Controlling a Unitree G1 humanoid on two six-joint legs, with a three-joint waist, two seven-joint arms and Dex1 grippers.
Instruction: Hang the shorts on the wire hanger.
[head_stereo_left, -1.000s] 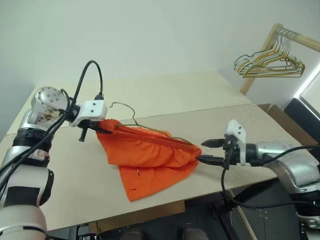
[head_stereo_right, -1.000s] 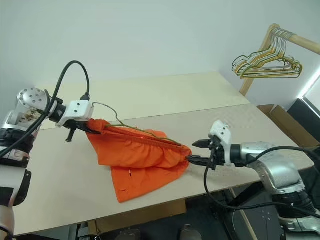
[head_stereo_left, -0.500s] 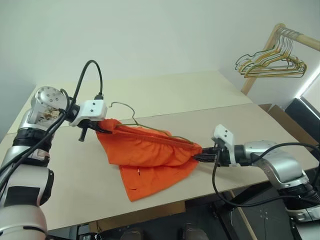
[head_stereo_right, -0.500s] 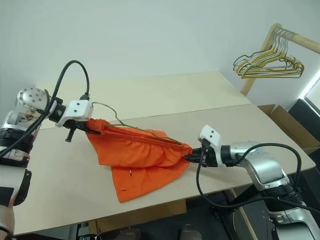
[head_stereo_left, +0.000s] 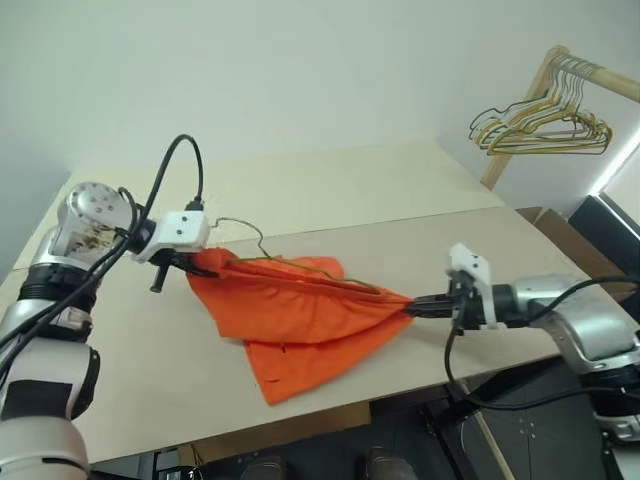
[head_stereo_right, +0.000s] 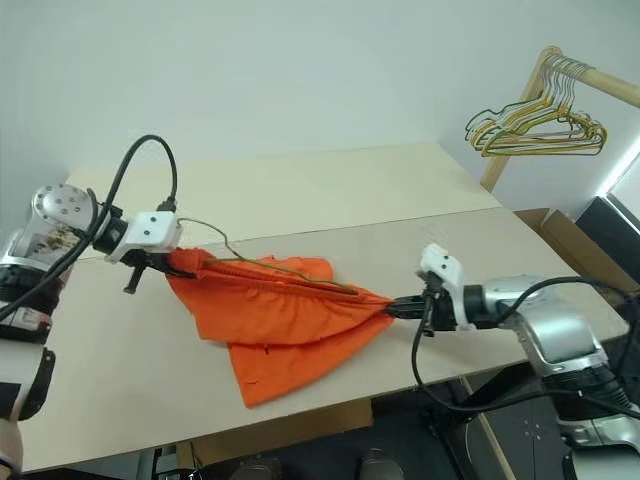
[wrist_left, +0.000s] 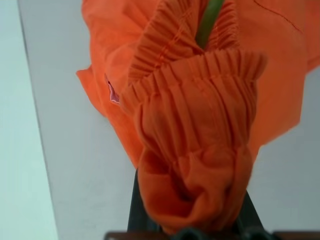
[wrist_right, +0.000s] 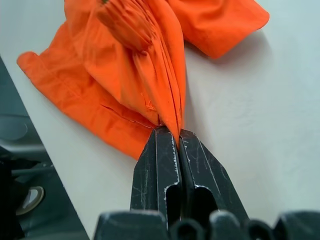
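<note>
The orange shorts (head_stereo_left: 300, 318) lie stretched across the near table board, the waistband pulled taut between both grippers. The wire hanger (head_stereo_left: 248, 230) is threaded along the waistband, its hook sticking out at the left end; the green wire (wrist_left: 210, 15) shows inside the gathered band. My left gripper (head_stereo_left: 198, 262) is shut on the bunched left end of the waistband (wrist_left: 200, 100). My right gripper (head_stereo_left: 410, 306) is shut on the right tip of the shorts, its black fingers (wrist_right: 157, 160) pinching the fabric (wrist_right: 150, 75) just above the table.
A wooden rail (head_stereo_left: 590, 75) at the far right carries a bunch of wire hangers (head_stereo_left: 545, 128). A cardboard box (head_stereo_left: 565, 240) and a dark object (head_stereo_left: 612, 225) stand beyond the table's right end. The table's front edge (head_stereo_left: 330, 415) runs close below the shorts.
My right gripper went from open to shut on the right end of the shorts and drew it to the right, pulling the fabric taut. The left gripper kept its hold.
</note>
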